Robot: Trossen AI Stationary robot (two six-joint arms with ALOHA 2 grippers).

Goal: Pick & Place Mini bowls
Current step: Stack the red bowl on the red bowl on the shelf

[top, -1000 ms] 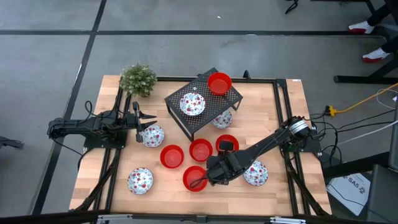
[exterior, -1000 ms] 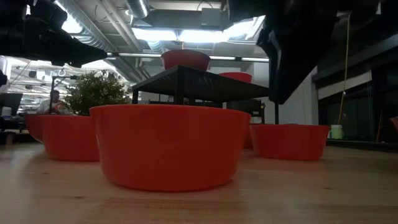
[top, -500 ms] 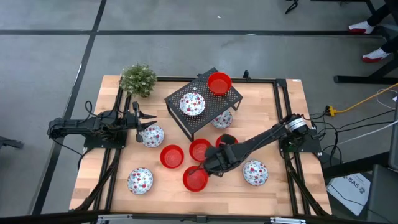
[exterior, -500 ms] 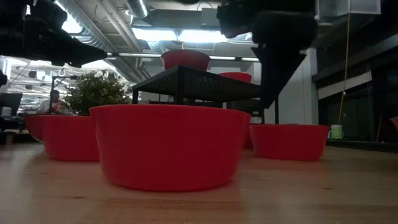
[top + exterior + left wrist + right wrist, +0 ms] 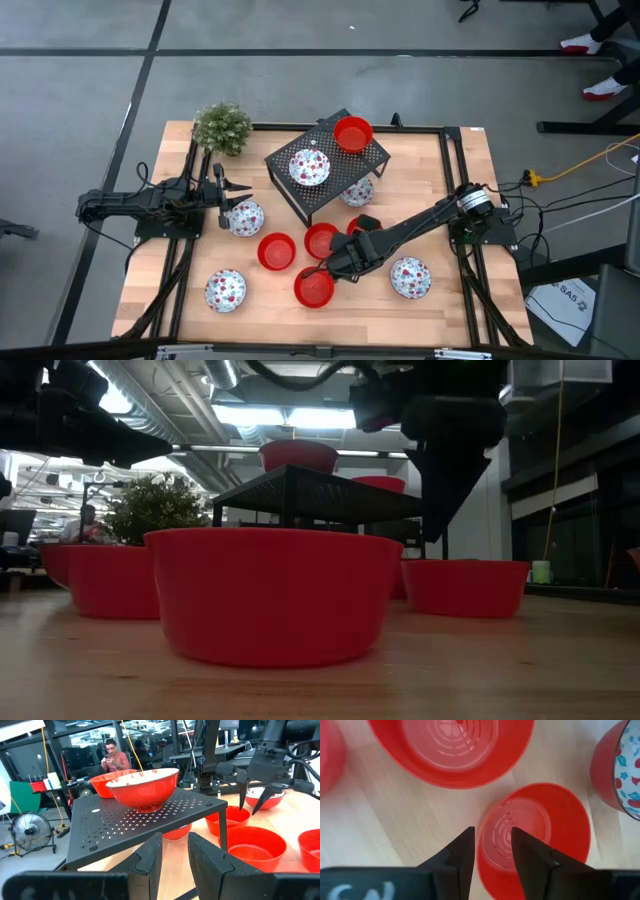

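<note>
Several mini bowls stand on the wooden table: red ones [image 5: 314, 288] [image 5: 276, 251] [image 5: 321, 240] in the middle and speckled ones [image 5: 245, 217] [image 5: 226, 290] [image 5: 410, 278] around them. A red bowl [image 5: 352, 133] and a speckled bowl [image 5: 309, 167] sit on the black rack [image 5: 335, 160]. My right gripper [image 5: 492, 832] [image 5: 337, 260] points steeply down, open, over the rim of a red bowl [image 5: 540, 830] [image 5: 465, 588], one finger above its inside and one above the table beside it. My left gripper [image 5: 175, 852] [image 5: 222, 195] waits level and open at the table's left.
A small green plant [image 5: 222, 127] stands at the far left corner. Another speckled bowl [image 5: 357, 192] sits under the rack. The near red bowl [image 5: 275, 595] fills the front of the low view. Bare wood lies along the near edge and at the far right.
My right gripper has left the red bowl nearest the table's front edge and gone toward the far edge, to the red bowl behind it. Its wrist has rolled on the way. The fingers stay open. No bowl has moved.
</note>
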